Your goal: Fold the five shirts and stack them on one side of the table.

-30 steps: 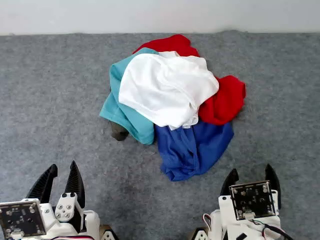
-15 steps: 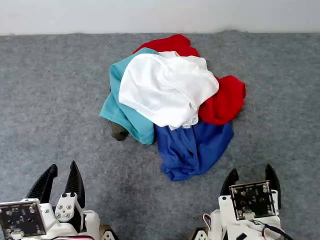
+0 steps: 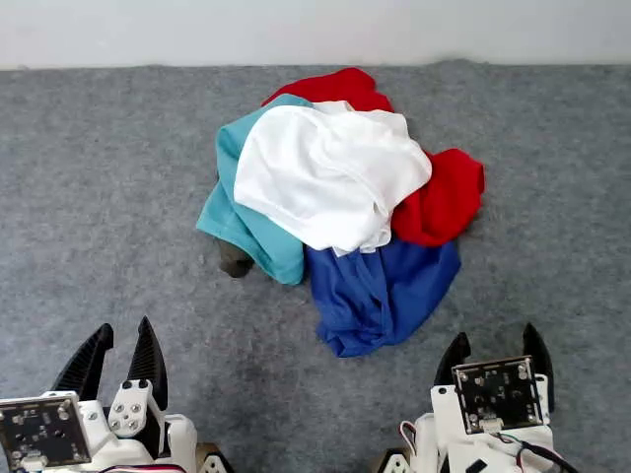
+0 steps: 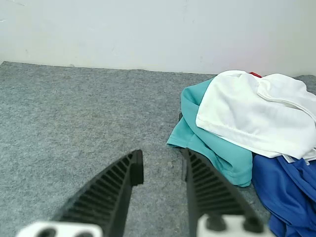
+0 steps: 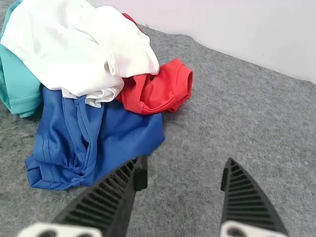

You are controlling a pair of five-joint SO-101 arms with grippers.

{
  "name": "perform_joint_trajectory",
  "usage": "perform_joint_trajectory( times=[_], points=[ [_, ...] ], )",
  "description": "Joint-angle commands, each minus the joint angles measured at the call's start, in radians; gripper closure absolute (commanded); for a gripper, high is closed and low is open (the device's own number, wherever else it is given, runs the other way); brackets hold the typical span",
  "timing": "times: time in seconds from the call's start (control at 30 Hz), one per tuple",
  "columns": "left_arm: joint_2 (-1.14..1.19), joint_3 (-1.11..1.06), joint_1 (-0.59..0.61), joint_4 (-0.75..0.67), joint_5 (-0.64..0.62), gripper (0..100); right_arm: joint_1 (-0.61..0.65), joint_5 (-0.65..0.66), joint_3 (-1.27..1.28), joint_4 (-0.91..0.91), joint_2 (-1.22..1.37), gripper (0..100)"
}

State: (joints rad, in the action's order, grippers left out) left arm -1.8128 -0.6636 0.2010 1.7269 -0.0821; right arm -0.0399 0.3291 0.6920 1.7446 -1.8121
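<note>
A heap of shirts lies at the middle of the grey table. The white shirt (image 3: 330, 172) is on top, over a teal shirt (image 3: 246, 217), a red shirt (image 3: 444, 202) and a blue shirt (image 3: 380, 291); a dark bit of cloth (image 3: 235, 261) peeks out under the teal one. My left gripper (image 3: 123, 357) rests open at the near left edge, well short of the heap. My right gripper (image 3: 498, 347) rests open at the near right edge. The left wrist view shows the teal shirt (image 4: 207, 143) and white shirt (image 4: 256, 116) past my left gripper (image 4: 160, 165). Beyond my right gripper (image 5: 185, 175) lie the blue shirt (image 5: 94, 138) and red shirt (image 5: 158, 91).
A pale wall (image 3: 315, 30) runs along the table's far edge. Bare grey felt (image 3: 99, 197) lies left of the heap, and more bare felt (image 3: 562, 227) lies right of it.
</note>
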Motion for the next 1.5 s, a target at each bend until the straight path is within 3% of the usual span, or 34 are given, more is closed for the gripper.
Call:
perform_joint_trajectory(
  times=[0.0, 0.4, 0.57, 0.73, 1.07, 1.37, 1.47],
  points=[
    [-0.008, 0.013, 0.003, 0.006, -0.005, 86, 0.010, 0.011, -0.006, 0.019, -0.002, 75.7],
    [-0.008, 0.013, 0.002, 0.006, -0.005, 86, -0.166, 0.011, -0.006, 0.019, -0.002, 75.7],
    [-0.008, 0.013, 0.002, 0.006, -0.005, 86, -0.170, 0.012, 0.032, -0.031, -0.002, 75.7],
    [-0.008, 0.012, 0.002, 0.005, -0.006, 86, -0.168, 0.015, 0.241, -0.133, -0.002, 75.7],
    [-0.006, 0.013, 0.005, 0.006, -0.006, 86, -0.165, 0.015, 0.267, -0.266, -0.002, 75.7],
    [-0.006, 0.019, 0.218, 0.003, -0.002, 86, -0.171, 0.020, 0.221, -0.254, -0.002, 75.6],
    [-0.006, 0.021, 0.238, 0.003, -0.002, 86, -0.171, 0.020, 0.176, -0.254, -0.002, 75.7]
  ],
)
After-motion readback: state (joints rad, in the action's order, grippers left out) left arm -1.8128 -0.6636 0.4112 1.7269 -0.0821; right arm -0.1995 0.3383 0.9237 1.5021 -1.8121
